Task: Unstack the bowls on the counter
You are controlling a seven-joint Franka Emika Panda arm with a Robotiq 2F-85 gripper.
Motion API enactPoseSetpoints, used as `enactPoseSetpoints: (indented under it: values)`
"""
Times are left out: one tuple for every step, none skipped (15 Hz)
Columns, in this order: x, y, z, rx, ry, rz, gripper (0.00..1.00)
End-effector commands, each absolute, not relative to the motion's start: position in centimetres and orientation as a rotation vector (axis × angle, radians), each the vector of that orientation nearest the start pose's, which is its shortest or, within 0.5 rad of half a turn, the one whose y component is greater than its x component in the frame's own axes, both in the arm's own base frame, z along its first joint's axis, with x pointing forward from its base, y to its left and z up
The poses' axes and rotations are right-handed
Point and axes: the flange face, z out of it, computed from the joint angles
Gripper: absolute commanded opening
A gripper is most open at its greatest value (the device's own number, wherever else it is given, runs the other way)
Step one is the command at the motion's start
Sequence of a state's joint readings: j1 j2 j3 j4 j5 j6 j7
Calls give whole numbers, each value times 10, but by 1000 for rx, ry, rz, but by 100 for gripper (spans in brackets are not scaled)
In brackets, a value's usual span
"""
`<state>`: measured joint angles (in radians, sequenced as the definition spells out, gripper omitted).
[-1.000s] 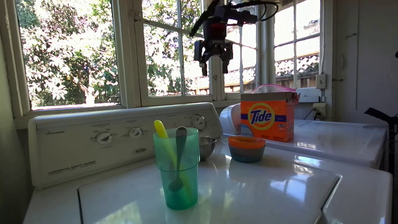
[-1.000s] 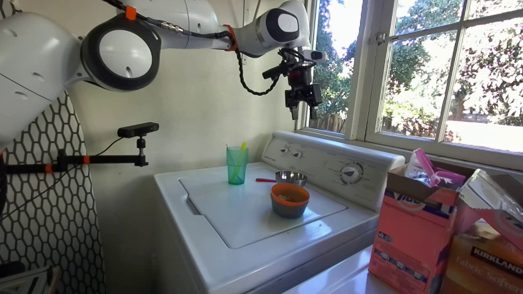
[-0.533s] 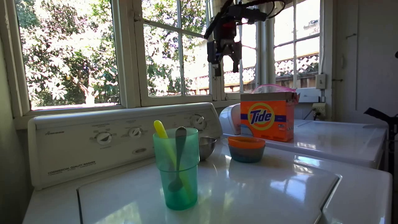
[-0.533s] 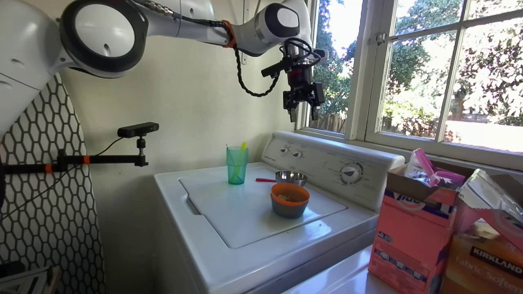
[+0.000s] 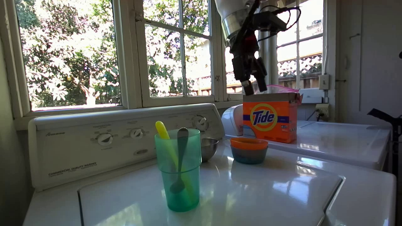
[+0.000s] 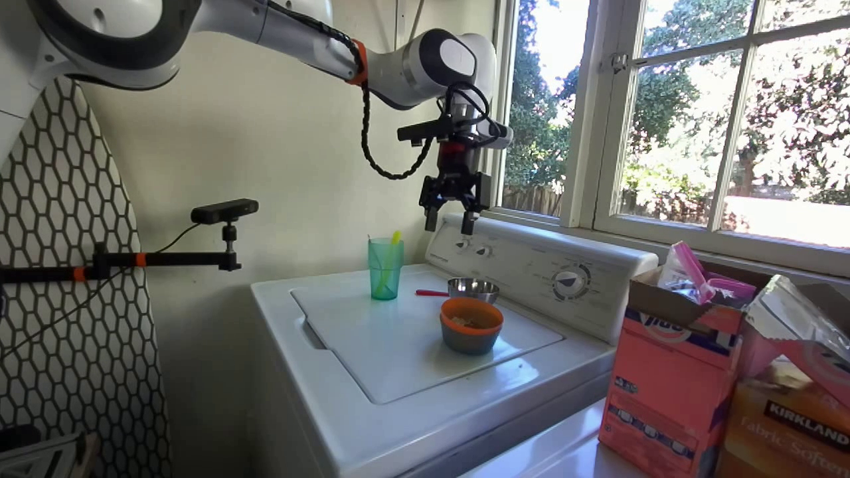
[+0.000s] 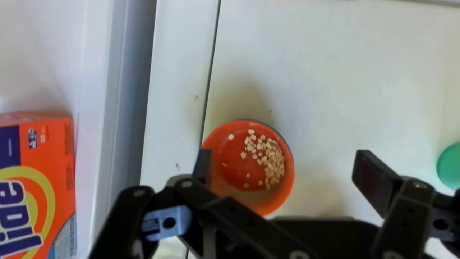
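The orange bowl point(image 5: 249, 143) sits nested in the grey bowl point(image 5: 248, 153) on the white counter point(image 5: 251, 194). The stack's base looks bluish, but I cannot tell a separate blue bowl there. The orange bowl point(image 6: 471, 307) and grey bowl point(image 6: 468, 341) also show in an exterior view. In the wrist view the orange bowl point(image 7: 240, 162) holds oat flakes. A thin dark blue-green rim shows past its edge. My gripper point(image 5: 256, 88) is open and empty, high above the counter point(image 6: 378, 352). It also shows in an exterior view point(image 6: 450, 222) and in the wrist view point(image 7: 287, 172).
A steel bowl point(image 6: 473, 289) with a red handle stands behind the stack. A green cup point(image 6: 385, 272) with utensils stands farther along. The back panel point(image 6: 531, 255) with knobs rises behind. A Tide box point(image 5: 270, 117) and a Kirkland box point(image 6: 783, 425) stand beside the counter.
My gripper has come lower in both exterior views, shifting right in one and left in the other. It stays open. The bowls have not moved.
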<state>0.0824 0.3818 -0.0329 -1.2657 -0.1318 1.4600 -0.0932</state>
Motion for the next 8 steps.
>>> enactPoseSetpoints:
  values:
    - [610,5,501,-3269,-339,477,100]
    - [606,2,494,-3259,-386,510,100]
    - [604,-1,486,-3246,-414,541,100]
    - [608,-2,479,-3202,-423,566,100]
    - [611,-3,471,-3186,-430,573,100]
    - [619,-2,463,-3135,-477,567,100]
    - [616,-1,476,-3199,-414,570,100]
    - [617,-2,470,-3179,-436,581,100]
